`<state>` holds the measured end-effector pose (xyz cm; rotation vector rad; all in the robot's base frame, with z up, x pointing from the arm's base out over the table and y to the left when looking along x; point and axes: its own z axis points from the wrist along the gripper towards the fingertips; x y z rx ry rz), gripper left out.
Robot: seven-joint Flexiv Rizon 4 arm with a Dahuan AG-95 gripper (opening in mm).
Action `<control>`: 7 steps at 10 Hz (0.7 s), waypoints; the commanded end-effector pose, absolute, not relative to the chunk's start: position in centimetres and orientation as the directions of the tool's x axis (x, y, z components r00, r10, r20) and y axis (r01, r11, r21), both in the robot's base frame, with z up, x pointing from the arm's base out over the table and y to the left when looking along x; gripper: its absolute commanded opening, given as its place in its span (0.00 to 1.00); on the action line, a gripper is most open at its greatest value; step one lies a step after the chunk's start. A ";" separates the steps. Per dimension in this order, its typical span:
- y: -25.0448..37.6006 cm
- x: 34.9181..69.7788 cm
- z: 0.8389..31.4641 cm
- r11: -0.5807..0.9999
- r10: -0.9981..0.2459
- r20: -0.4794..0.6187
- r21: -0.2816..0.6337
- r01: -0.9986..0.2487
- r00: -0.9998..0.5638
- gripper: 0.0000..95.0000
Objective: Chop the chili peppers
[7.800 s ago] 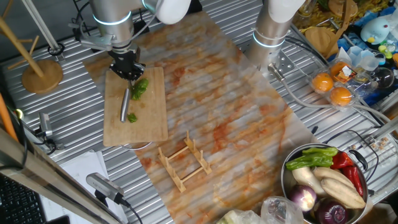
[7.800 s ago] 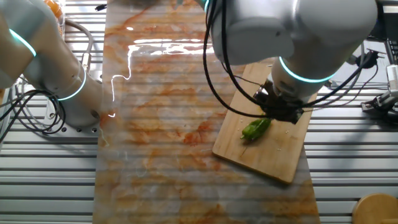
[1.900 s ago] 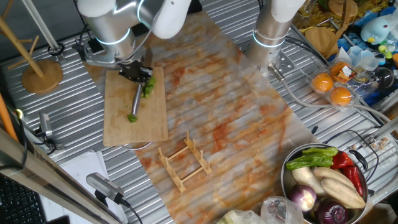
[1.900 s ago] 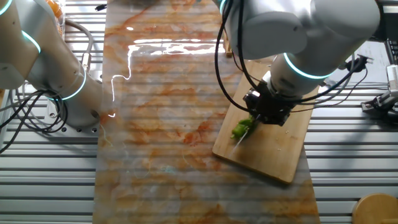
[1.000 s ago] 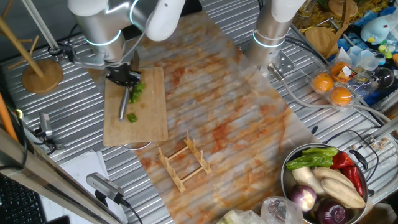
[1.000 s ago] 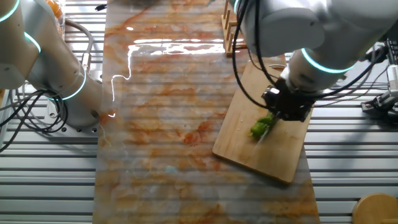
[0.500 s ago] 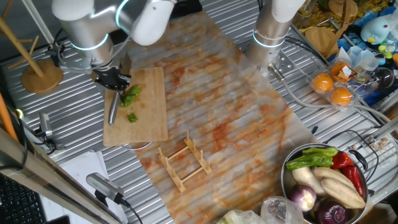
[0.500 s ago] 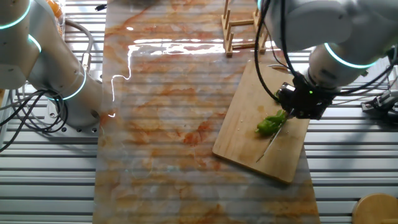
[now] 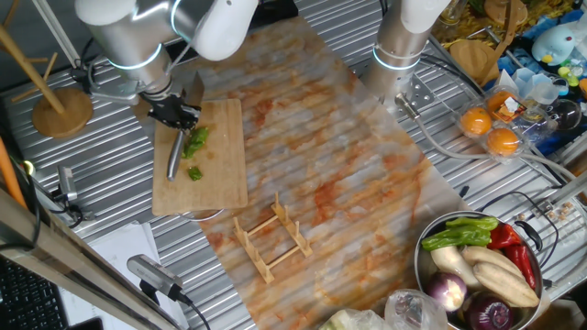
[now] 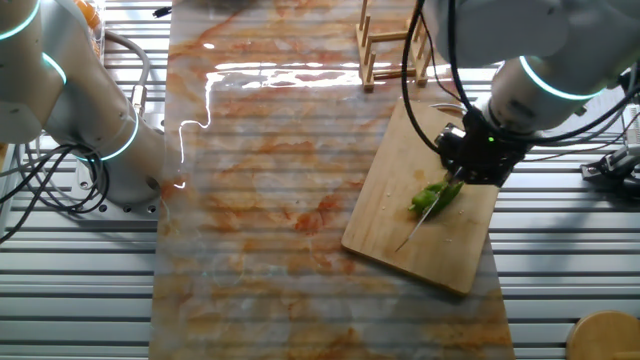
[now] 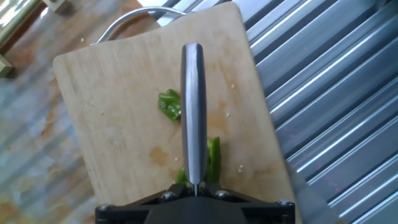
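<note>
On the wooden cutting board (image 9: 215, 170), my gripper (image 9: 174, 114) has its jaws clamped on a knife (image 11: 193, 112) above the chili peppers (image 11: 211, 158), already partly chopped, one chunk (image 11: 169, 103) left of the blade, the longer piece lying roughly along it, still needing cuts.
</note>
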<state>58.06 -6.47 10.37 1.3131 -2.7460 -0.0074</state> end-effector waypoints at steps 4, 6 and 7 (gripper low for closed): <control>-6.7 58.6 10.1 0.650 -0.760 0.063 0.045 -0.759 -0.647 0.00; -6.7 58.1 9.8 0.658 -0.753 0.052 0.057 -0.751 -0.656 0.00; -6.7 57.7 9.6 0.661 -0.751 0.047 0.062 -0.748 -0.659 0.00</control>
